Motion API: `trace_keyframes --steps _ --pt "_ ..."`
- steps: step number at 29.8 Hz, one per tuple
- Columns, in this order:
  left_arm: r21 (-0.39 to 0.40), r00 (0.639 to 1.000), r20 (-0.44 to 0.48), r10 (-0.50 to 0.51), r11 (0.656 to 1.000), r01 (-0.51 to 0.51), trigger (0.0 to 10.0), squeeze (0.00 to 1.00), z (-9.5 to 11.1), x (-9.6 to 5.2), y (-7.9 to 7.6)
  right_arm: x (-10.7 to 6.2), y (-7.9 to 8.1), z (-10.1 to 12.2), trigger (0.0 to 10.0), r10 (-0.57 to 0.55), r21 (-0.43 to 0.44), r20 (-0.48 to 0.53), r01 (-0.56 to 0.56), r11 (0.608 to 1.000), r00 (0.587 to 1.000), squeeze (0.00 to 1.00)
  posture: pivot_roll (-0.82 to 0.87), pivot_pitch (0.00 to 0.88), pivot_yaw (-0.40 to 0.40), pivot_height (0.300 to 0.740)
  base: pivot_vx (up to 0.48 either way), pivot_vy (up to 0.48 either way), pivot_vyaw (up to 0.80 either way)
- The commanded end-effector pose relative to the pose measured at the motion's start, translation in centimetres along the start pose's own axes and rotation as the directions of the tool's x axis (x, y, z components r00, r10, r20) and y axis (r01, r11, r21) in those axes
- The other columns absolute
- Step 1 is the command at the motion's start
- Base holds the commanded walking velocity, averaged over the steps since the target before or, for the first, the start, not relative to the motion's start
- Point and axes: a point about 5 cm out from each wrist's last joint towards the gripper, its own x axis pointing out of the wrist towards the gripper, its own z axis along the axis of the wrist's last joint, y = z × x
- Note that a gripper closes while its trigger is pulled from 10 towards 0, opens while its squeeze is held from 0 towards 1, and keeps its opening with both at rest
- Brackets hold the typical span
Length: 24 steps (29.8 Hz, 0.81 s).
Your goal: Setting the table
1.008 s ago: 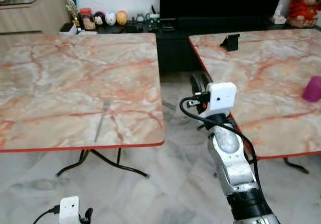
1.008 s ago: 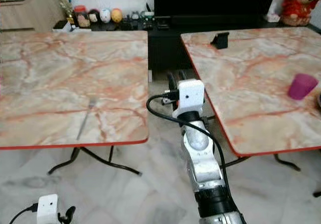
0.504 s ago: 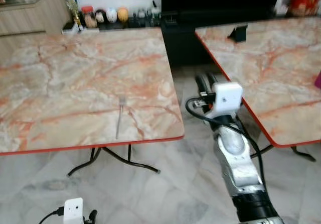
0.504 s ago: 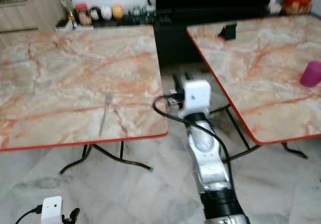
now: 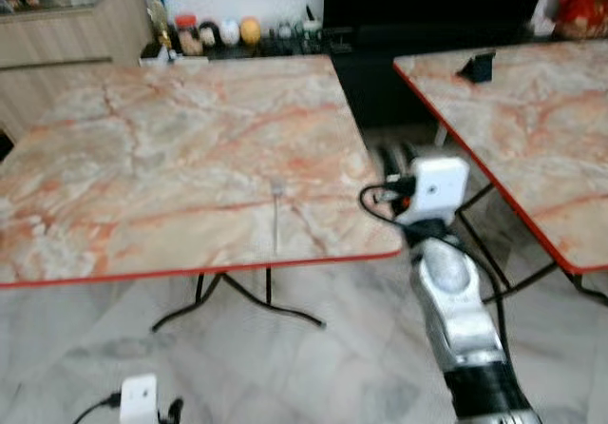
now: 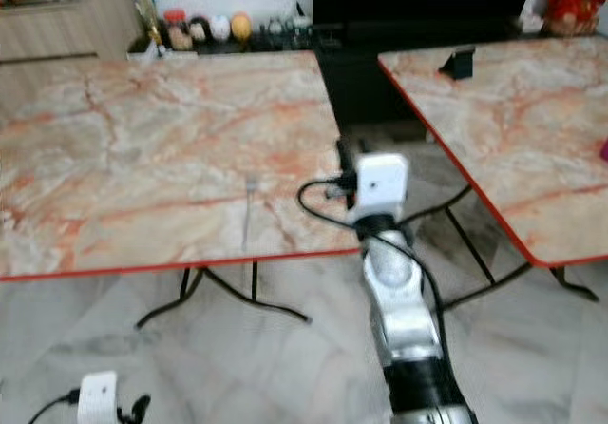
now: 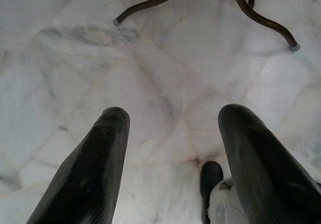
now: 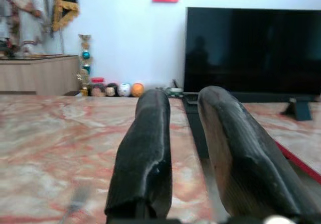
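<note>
— Claw on the left [image 7: 170,148]: where is it, and how do the fingers stand?

— Left claw hangs low by the floor, its white wrist camera [image 5: 139,397] at the bottom edge of the head view. Its two black fingers [image 7: 95,169] are spread wide with nothing between them, over pale marble floor tiles [image 7: 150,73] and the dark curved feet of a worktop [image 7: 145,4].

— And the task's thing?

— A fork [image 5: 276,217] lies flat on the left marble worktop [image 5: 142,158], near its red front edge, tines pointing away from the robot.

— The right claw [image 8: 183,148]?

— Raised in the gap between the two worktops, just past the front right corner of the left one. Its fingers [image 8: 145,153] stand a little apart, holding nothing. The fork shows blurred beside them [image 8: 75,201].

— Further right?

— A second marble worktop [image 5: 532,129] with a small black stand [image 5: 478,66] at its far edge. Behind are a dark television [image 8: 251,48] and a row of little ornaments [image 5: 214,32].
</note>
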Motion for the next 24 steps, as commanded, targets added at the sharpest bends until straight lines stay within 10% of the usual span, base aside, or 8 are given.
trace_keyframes --steps 1,24 --pt "0.004 1.0 -0.013 0.002 1.0 -0.002 10.0 0.0 -0.12 0.0 -0.01 0.15 0.2 0.31 10.0 0.014 -0.006 0.009 -0.014 1.0 1.0 0.0 -0.09 0.0 0.03 0.732 0.0 0.296 0.0" --pt "-0.008 1.0 -0.007 0.013 1.0 -0.013 10.0 0.0 -0.16 -0.05 0.09 0.24 0.48 0.37 10.0 0.016 0.004 0.003 -0.016 1.0 1.0 0.0 -0.08 0.0 0.032 0.732 0.0 0.3 0.0"
